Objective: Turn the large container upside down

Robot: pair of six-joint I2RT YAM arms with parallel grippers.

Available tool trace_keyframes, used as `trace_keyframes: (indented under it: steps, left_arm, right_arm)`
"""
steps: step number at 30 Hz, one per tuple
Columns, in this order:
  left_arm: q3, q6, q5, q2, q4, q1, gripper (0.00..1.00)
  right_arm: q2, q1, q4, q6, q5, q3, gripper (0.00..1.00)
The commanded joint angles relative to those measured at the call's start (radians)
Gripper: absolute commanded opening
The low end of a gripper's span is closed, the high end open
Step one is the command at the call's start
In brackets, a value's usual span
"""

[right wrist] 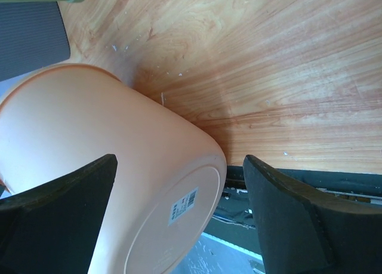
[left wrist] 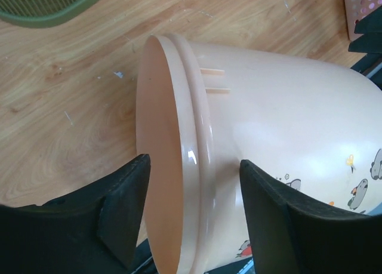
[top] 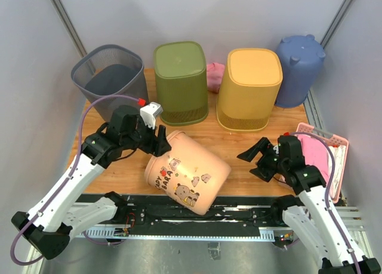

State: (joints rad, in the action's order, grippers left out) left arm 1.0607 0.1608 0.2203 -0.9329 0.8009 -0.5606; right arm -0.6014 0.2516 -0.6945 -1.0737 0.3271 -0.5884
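One large container (top: 188, 172) lies sideways, mouth left, base right; left fingers (left wrist: 125, 208), right fingers (right wrist: 286, 208) released.

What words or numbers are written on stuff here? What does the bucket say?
"BARA": printed on the side of the peach bucket, next to the cartoon animals.
The line above it looks like "CAPY", but it is too blurred to be sure.
White sticker on the bucket's bottom: a barcode and print, too small to read.
No other writing shows.

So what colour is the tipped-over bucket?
The bucket is peachy pink, with little cartoon animals on its side. The top view shows it best.
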Motion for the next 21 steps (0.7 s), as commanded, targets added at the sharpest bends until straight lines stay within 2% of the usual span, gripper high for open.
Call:
trace_keyframes:
  steps: [1, 5, 11, 15, 21]
  left_arm:
    - [-0.025, 0.011, -0.042, -0.034, 0.013, -0.007, 0.63]
    - [-0.059, 0.081, -0.033, -0.047, -0.059, -0.007, 0.51]
    - [-0.136, 0.214, -0.013, -0.058, -0.222, -0.008, 0.09]
    - [-0.157, 0.256, -0.031, -0.072, -0.289, -0.008, 0.0]
    - [-0.205, 0.358, -0.067, -0.086, -0.454, -0.007, 0.0]
  right_arm:
    - [0.002, -0.012, 0.002, 0.016, 0.05, 0.017, 0.88]
    - [0.008, -0.012, 0.005, -0.005, 0.08, 0.035, 0.88]
    - [0.022, -0.012, 0.017, -0.016, 0.071, 0.038, 0.87]
    - [0.005, -0.011, 0.033, -0.005, 0.062, 0.016, 0.87]
    - [0.001, -0.011, 0.113, 0.024, 0.085, -0.017, 0.87]
